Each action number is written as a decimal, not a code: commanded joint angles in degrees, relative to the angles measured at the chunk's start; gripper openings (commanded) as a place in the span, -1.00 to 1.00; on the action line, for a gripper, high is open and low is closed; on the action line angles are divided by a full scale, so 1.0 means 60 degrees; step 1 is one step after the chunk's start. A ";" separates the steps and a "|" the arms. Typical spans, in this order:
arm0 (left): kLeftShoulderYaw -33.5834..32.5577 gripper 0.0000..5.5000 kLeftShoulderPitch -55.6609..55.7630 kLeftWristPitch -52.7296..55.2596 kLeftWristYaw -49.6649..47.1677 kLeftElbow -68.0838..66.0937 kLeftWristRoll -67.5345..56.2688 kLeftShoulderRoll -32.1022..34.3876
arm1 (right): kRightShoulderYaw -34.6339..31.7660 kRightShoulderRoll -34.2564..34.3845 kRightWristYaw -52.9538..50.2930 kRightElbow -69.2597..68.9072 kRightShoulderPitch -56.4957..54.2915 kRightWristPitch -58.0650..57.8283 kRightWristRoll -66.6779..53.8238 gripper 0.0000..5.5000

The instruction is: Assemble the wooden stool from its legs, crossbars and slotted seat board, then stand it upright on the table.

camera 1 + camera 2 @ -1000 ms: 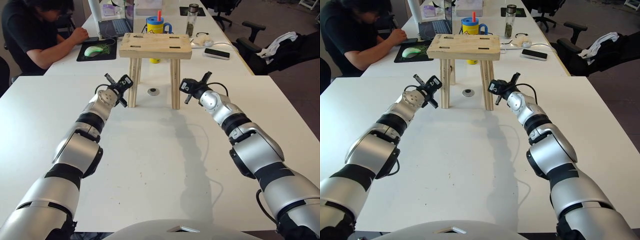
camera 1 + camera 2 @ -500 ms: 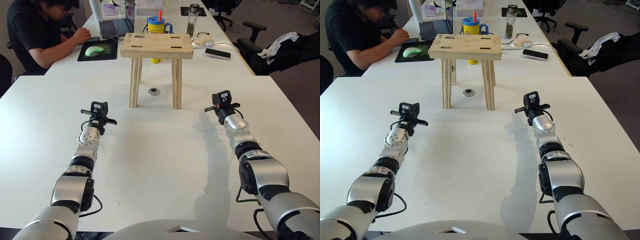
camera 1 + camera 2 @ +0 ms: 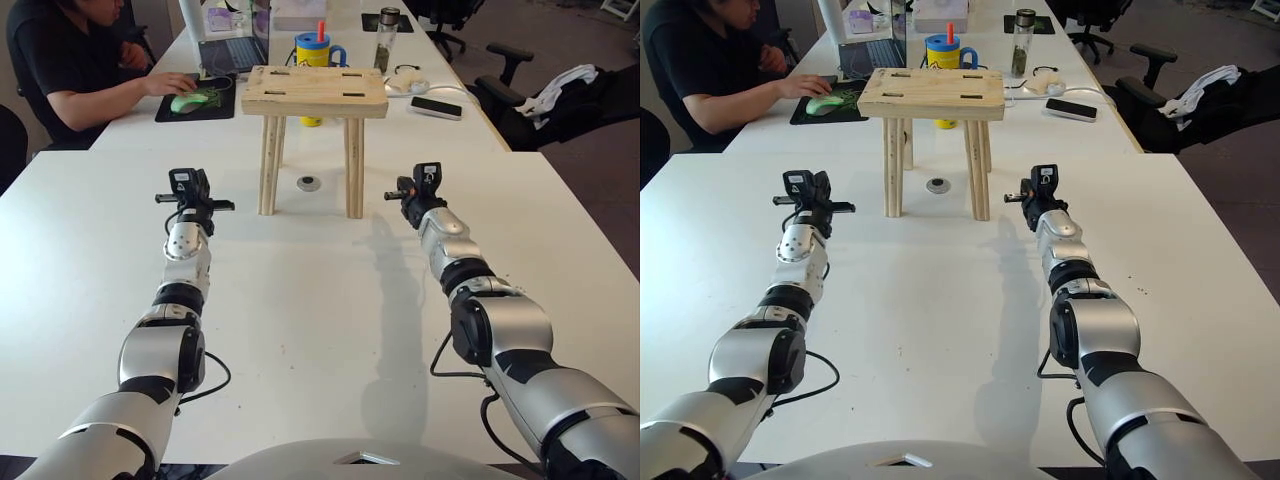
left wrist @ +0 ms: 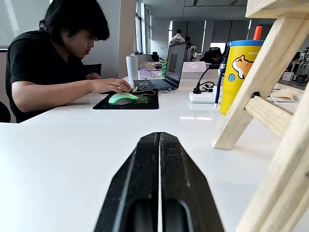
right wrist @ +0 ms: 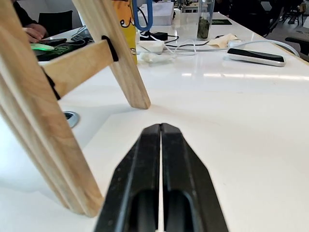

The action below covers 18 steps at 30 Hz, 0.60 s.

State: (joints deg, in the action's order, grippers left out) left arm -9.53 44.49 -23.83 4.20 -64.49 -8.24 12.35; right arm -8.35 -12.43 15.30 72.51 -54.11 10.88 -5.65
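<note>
Wooden stool [image 3: 316,92] upright; left pincer [image 4: 159,140], right pincer [image 5: 161,130] closed, empty; yellow cup [image 3: 312,50] behind.

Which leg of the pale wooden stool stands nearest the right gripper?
The front leg on the robot's right, nearer than the rear leg behind it; the right gripper sits just beside it.

You are moving the left gripper [image 3: 186,184] and right gripper [image 3: 424,180] back in, toward the stool [image 3: 313,93], both arms fairly straight.

Yellow mug [image 3: 316,49], laptop [image 3: 231,52], phone [image 3: 434,107], green mouse [image 3: 186,101].
</note>
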 commanded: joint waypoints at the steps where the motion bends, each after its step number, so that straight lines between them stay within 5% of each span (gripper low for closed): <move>1: 0.0079 -0.99 0.0355 0.0099 0.0020 0.0065 0.0202 -0.0250 | 0.0016 0.0154 0.0488 -0.0124 -0.0245 0.0112 0.0061 -1.00; 18: 0.0479 -0.99 0.0538 0.0331 0.1093 -0.0072 0.0565 -0.0926 | 0.0003 0.0912 0.0072 0.0190 -0.0854 0.0047 0.0323 -1.00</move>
State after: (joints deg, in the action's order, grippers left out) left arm -7.06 47.31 -22.45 9.82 -64.51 -5.48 7.16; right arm -8.26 -7.27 16.18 73.35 -58.22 11.16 -4.35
